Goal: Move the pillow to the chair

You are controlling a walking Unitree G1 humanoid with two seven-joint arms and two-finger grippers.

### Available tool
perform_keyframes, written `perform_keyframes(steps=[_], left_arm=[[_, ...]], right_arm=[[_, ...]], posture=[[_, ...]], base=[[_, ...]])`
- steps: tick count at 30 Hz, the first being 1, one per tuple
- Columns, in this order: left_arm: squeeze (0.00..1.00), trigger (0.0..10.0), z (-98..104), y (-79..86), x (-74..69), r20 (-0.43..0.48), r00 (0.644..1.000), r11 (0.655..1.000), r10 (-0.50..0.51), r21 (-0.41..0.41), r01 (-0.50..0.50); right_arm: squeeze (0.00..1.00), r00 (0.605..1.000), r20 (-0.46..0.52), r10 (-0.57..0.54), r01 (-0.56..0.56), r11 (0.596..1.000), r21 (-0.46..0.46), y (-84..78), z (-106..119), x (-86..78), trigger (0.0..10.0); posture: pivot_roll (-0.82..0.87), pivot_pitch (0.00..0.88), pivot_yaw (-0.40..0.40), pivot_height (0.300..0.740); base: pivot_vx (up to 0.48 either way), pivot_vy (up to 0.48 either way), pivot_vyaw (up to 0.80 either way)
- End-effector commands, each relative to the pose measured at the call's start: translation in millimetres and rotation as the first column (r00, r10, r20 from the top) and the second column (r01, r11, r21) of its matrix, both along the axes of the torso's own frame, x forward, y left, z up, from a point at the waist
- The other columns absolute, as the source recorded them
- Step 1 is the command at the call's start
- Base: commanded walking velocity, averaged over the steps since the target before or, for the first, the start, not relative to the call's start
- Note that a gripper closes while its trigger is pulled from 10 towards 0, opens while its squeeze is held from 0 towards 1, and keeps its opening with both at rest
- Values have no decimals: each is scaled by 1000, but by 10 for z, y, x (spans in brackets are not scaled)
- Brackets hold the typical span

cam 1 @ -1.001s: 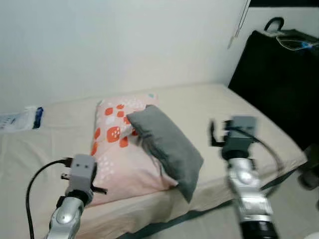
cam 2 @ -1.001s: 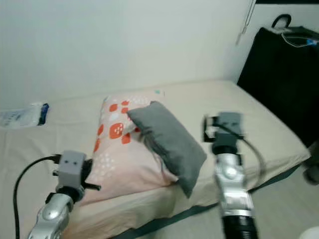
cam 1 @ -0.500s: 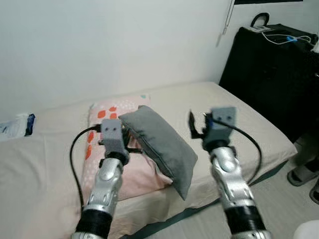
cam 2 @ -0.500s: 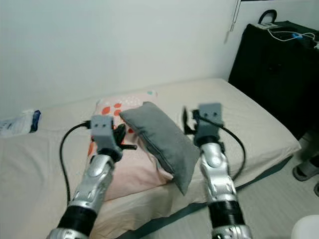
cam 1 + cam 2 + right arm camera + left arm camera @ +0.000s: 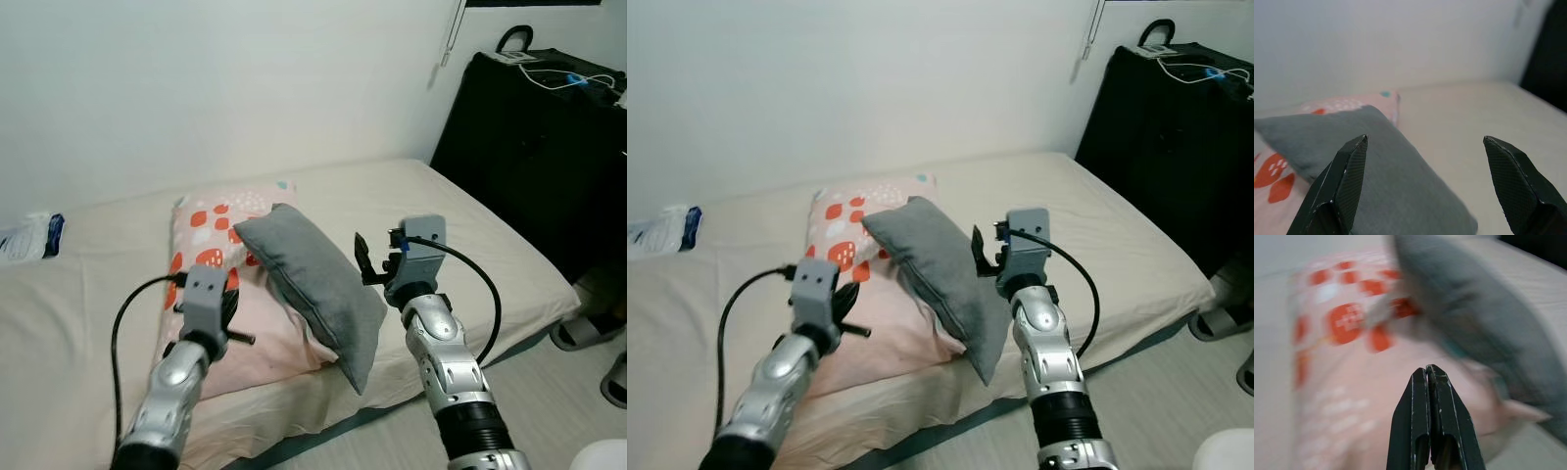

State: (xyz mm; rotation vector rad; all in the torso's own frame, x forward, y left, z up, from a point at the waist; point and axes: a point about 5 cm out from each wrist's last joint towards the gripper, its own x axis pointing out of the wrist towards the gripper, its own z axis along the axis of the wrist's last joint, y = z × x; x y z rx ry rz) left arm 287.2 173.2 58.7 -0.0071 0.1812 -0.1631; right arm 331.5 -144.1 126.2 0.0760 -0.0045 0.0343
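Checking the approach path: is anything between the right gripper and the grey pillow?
Nothing. In the right wrist view the right gripper points its wide-open fingers straight at the grey pillow, with only air between. The left gripper is shut over the patterned pillow.

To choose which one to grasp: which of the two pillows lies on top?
The plain grey pillow lies on top, leaning across the pink pillow with red spots.

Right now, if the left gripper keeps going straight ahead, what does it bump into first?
Probably the pink pillow with orange spots: the shut left gripper points right at it, with the grey pillow off to one side. Depth is blurry.
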Motion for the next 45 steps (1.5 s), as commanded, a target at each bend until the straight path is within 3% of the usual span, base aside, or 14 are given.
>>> perform_keyframes(steps=[1,3,6,8,10,14,21,23,25,31,35,38,41,45], left_arm=[[0,10000,27,181,-16,16,998,998,60,29,-61],[0,10000,76,307,-64,51,992,993,113,26,-115],[0,10000,38,341,-177,48,986,987,158,-5,-158],[0,10000,3,340,-236,35,984,985,173,-22,-172],[0,10000,-62,265,-417,17,984,984,179,-5,-179],[0,10000,-42,212,-466,19,978,978,209,6,-209],[0,10000,-76,72,-418,55,993,991,100,86,-104],[0,10000,-33,-128,-382,54,998,997,8,71,-12],[0,10000,-69,-182,-382,24,1000,998,-4,69,2],[0,10000,-129,-315,-346,-21,1000,1000,-5,17,6],[0,10000,-141,-392,-287,-57,998,1000,-20,-11,19],[0,10000,-120,-428,-206,-58,998,1000,-26,5,26],[0,10000,-123,-444,-198,-68,997,999,-38,1,38],[0,10000,-171,-478,-183,-162,984,997,-76,15,80]], right_arm=[[0,999,-19,-29,30,999,29,-26,-51,-52,10000],[0,999,50,3,-4,999,38,27,-30,-188,10000],[0,999,37,9,-9,1000,-3,62,-169,-303,10000],[0,1000,18,4,-4,1000,-16,75,-240,-339,10000],[0,999,-9,52,-52,997,-62,162,-371,-471,10000],[0,992,16,126,-123,986,-112,231,-393,-590,10000],[0,998,-12,58,-59,989,-136,14,-470,-813,10000],[0,999,-26,-20,16,991,-135,-147,-513,-875,10000],[0,998,-40,-46,40,990,-133,-200,-533,-902,10000],[0,988,-137,-67,43,984,-172,-308,-598,-884,10000],[0,992,-123,-30,9,987,-163,-274,-548,-846,10000],[0,996,-70,59,-70,985,-159,-105,-435,-775,10000],[0,997,-68,48,-57,988,-143,-109,-414,-736,10000],[0,997,-81,-15,6,994,-111,-203,-400,-533,10000]], posture=[[59,0,-82,740],[66,3,-85,740],[90,0,-96,740],[90,0,-96,740],[110,0,-103,740],[100,0,-100,740],[36,0,-38,740],[37,0,-27,740],[5,0,-10,740],[-55,0,18,740],[-66,0,33,740],[-63,0,26,740],[-55,0,20,740],[-24,0,3,740]], base=[[0,0,0],[0,0,0],[0,0,0],[0,0,0],[0,0,0],[0,0,0],[0,0,0],[0,0,0],[0,0,0],[0,0,0],[0,0,0],[0,0,0],[0,0,0],[0,0,0]])
